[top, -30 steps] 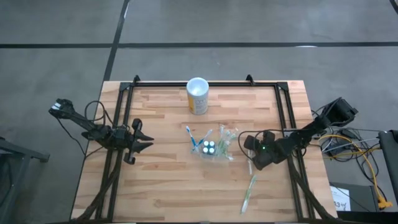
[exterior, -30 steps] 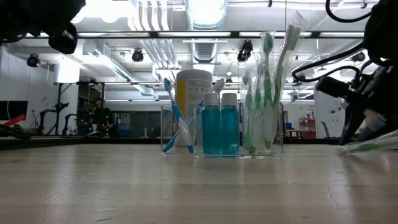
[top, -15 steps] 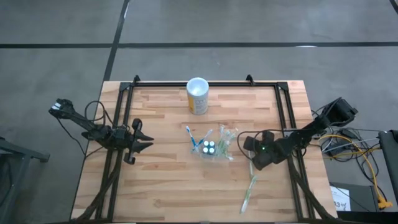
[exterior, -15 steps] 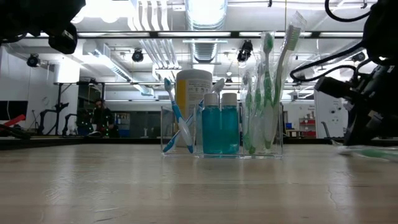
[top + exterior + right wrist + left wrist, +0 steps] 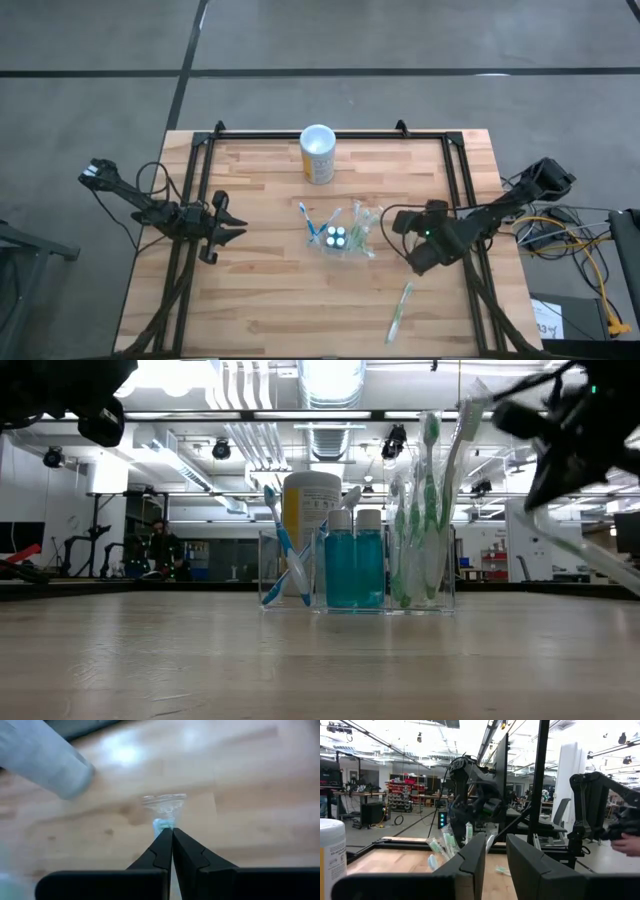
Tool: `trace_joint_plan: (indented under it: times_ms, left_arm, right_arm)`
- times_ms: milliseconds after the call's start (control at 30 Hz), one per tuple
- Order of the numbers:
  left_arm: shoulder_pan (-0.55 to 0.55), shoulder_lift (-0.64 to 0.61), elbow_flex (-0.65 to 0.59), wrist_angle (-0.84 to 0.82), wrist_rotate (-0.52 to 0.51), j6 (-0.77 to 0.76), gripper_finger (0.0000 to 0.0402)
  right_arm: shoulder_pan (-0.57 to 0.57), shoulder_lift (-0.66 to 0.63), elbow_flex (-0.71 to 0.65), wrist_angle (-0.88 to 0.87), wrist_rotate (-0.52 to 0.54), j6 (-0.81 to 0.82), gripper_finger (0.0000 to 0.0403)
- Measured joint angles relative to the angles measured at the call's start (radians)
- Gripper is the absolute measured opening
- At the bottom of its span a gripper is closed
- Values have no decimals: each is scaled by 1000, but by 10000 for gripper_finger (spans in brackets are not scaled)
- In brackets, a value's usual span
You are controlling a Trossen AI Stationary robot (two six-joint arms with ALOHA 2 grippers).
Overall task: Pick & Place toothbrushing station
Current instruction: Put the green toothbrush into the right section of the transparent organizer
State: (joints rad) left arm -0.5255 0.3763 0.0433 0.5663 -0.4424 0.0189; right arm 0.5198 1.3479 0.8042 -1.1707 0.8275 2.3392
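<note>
The toothbrushing station (image 5: 340,237) is a clear see-through holder standing on its base mid-table. It holds blue and green toothbrushes and four blue bottles, as the high and low views show. My right gripper (image 5: 414,260) is just right of it, pointing down, shut on a clear-wrapped toothbrush (image 5: 585,550). My left gripper (image 5: 236,227) waits open and empty at the table's left side. My right gripper pinches the wrapped toothbrush between its two shut fingers, near one end; the wrapper's end (image 5: 165,805) sticks out just past the fingertips. The fingers come from above, pointing down. The toothbrush slants down below the gripper (image 5: 540,495); whether its low end touches the table is out of frame.
A white canister with a yellow patch (image 5: 318,153) stands at the far edge, behind the station. A second wrapped toothbrush (image 5: 400,310) lies on the wood near the front right. A dark frame rail (image 5: 460,180) runs along the table's sides. A person's hand (image 5: 625,840) shows beyond the table.
My right gripper has gone up and a little toward the table's right edge, and has shut. The wrapped toothbrush, which lay flat on the table, now slants down from the gripper with its held end raised.
</note>
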Motion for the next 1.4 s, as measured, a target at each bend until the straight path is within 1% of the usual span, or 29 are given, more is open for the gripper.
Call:
trace_joint_plan:
  times_ms: [67, 200, 333, 467, 533, 600, 800, 900, 1167, 1400]
  left_arm:
    - [0, 0, 0, 0, 0, 0, 83]
    - [0, 0, 0, 0, 0, 0, 83]
    - [0, 0, 0, 0, 0, 0, 83]
    - [0, 0, 0, 0, 0, 0, 83]
    - [0, 0, 0, 0, 0, 0, 83]
    - [0, 0, 0, 0, 0, 0, 83]
    - [0, 0, 0, 0, 0, 0, 83]
    - [0, 0, 0, 0, 0, 0, 83]
    - [0, 0, 0, -2, 0, 0, 83]
    - [0, 0, 0, -5, 0, 0, 83]
  right_arm:
    - [16, 0, 51, -89, 52, 19, 8]
    - [62, -20, 127, -188, 211, 20, 8]
    - [106, -56, 149, -182, 359, -13, 8]
    - [156, -63, 161, -166, 548, -32, 8]
    - [177, -60, 166, -134, 663, -46, 8]
    - [188, -53, 164, -87, 735, -75, 8]
    - [191, -5, 134, 102, 746, -152, 8]
    - [191, 29, 131, 145, 746, -158, 8]
    - [161, 88, 175, 171, 744, -164, 8]
    - [103, 143, 292, 184, 744, -303, 8]
